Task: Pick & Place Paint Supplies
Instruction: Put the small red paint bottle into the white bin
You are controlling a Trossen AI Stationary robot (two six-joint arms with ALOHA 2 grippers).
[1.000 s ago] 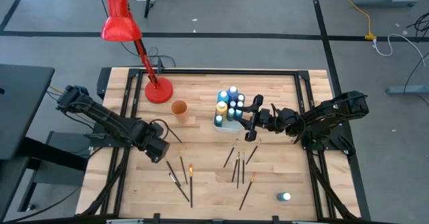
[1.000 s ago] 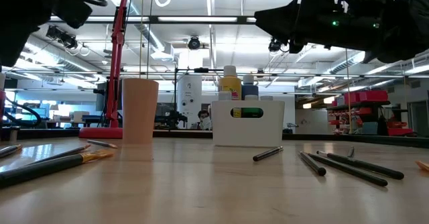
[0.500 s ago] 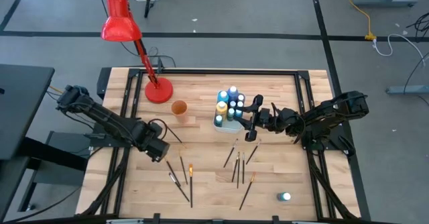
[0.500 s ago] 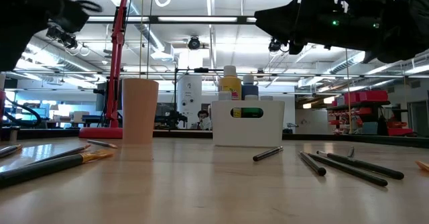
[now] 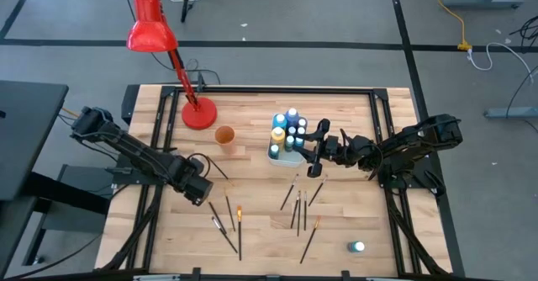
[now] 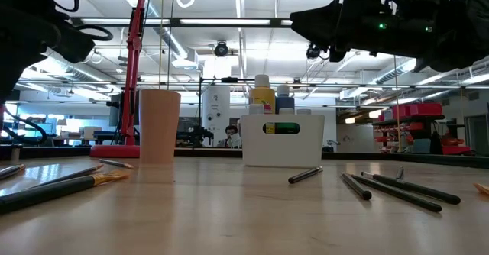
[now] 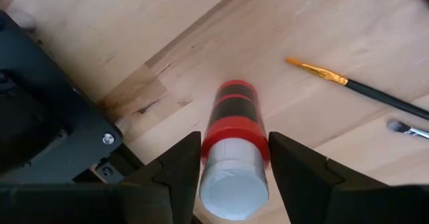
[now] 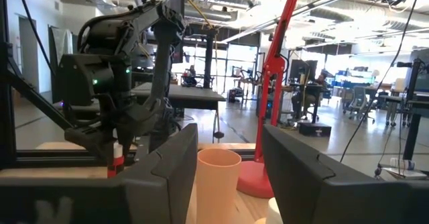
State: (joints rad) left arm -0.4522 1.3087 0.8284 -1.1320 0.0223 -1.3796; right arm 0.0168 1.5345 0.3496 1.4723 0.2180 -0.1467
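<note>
Fingers first: left gripper (image 7: 231,177) has its two dark fingers (image 7: 175,177) part open around a red paint bottle (image 7: 234,133), white cap toward the wrist, body sticking out past the fingertips. Right gripper (image 8: 228,174) fingers (image 8: 167,177) stand apart with nothing between them.

High view: left gripper (image 5: 200,188) sits over the left half of the wooden table (image 5: 261,230). Just beyond its fingertips lie several brushes (image 5: 229,222). Right gripper (image 5: 315,151) hangs just beside the white caddy (image 5: 277,153), which holds a cluster of white-capped paint bottles (image 5: 290,128). More brushes (image 5: 300,205) lie scattered near the right fingers. One lone bottle (image 5: 358,247) stands well apart, near the table's front edge. A tan cup (image 5: 224,135) and a red desk lamp (image 5: 155,24) stand behind.

Low view: the caddy (image 6: 281,139) stands upright with yellow and blue bottles (image 6: 263,96) rising above its rim; cup (image 6: 160,125) to its side; brushes (image 6: 374,185) lie flat on the table. Both arms are dark shapes overhead.

Left wrist view: beyond the bottle, a brush (image 7: 355,83) with an orange tip lies on the wood.

Right wrist view: between and beyond the spread fingers stands the cup (image 8: 218,184), the lamp base (image 8: 258,177) beside it. The left arm (image 8: 127,70) shows farther off, red bottle (image 8: 118,160) under its gripper.
</note>
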